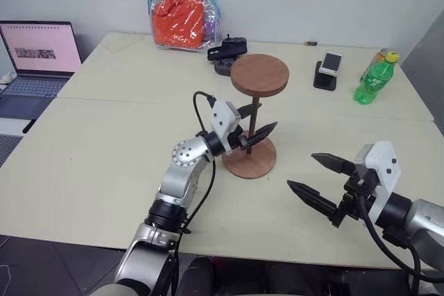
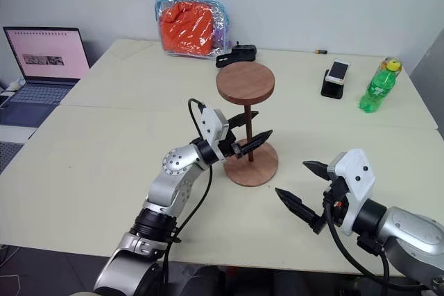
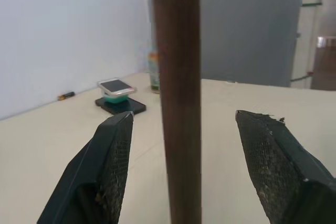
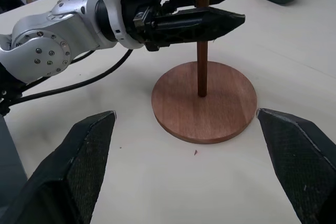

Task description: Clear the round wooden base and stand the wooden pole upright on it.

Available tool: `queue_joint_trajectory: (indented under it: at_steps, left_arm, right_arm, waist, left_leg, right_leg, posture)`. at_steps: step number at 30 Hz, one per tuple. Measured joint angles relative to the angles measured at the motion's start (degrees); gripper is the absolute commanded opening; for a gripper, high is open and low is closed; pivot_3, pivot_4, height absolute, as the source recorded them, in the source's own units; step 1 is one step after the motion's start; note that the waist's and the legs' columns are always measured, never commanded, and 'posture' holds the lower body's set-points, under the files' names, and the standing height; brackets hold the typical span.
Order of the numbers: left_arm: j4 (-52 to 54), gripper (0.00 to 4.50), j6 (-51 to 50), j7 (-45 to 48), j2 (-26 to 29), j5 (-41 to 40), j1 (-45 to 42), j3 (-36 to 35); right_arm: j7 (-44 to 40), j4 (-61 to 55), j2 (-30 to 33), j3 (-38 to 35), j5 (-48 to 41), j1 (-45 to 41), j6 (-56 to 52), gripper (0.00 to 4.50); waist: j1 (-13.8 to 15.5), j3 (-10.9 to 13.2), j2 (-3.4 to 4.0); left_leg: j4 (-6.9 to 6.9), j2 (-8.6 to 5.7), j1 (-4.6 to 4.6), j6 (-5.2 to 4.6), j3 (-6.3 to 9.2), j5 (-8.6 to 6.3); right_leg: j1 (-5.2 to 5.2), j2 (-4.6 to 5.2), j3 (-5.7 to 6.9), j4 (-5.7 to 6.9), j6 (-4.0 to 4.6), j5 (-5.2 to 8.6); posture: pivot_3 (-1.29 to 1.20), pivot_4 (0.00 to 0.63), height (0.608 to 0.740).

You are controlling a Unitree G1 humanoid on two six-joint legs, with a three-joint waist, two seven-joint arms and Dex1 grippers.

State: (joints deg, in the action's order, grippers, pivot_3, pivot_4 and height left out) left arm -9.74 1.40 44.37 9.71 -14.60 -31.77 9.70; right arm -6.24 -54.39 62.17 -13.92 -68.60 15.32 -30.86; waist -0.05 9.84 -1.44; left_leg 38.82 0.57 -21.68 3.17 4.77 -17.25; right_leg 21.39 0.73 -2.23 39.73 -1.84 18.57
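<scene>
The thin dark wooden pole [image 1: 255,124] stands upright in the flat round wooden base [image 1: 250,159]; left gripper [image 1: 258,121] jaws straddle it released; right gripper [image 1: 321,180] jaws spread, empty.

No text, label, brand or number can be read anywhere; the laptop screen [image 1: 41,48] shows only blurred lines, and the green bottle's label [image 1: 372,82] is illegible.

1 wooden pole [image 1: 254,121], 1 round wooden base [image 1: 249,159], 1 laptop [image 1: 36,62], 1 green bottle [image 1: 373,78], perhaps 1 phone [image 1: 331,62].
</scene>
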Motion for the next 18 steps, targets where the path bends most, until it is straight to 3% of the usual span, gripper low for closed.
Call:
queue_joint_trajectory:
  at_steps: [11, 18]
  left_arm:
    - [-0.59, 3.16, -7.64, 6.80, 8.14, 0.19, -3.55, 0.03]
    - [-1.47, 3.16, -8.83, 12.44, 9.82, 0.15, -4.49, 0.87]
  right_arm:
    - [-3.40, 0.01, -1.89, 0.03, 3.98, -1.09, -1.46, 4.50]
    - [-5.37, 0.07, -3.76, 0.68, 6.91, -2.73, -2.36, 4.50]
  waist:
    - [-0.07, 0.01, 0.01]
    - [-0.06, 0.01, 0.02]
  left_leg:
    - [-0.01, 0.00, 0.00, -0.01, 0.03, 0.00]
    - [-0.01, 0.01, -0.05, -0.01, 0.07, -0.01]
  right_leg:
    - [0.01, -0.02, 0.04, -0.01, 0.00, 0.00]
    - [0.01, 0.00, 0.07, -0.09, 0.00, 0.00]
  posture:
    - [0.00, 0.150, 0.740]
    - [0.00, 0.150, 0.740]
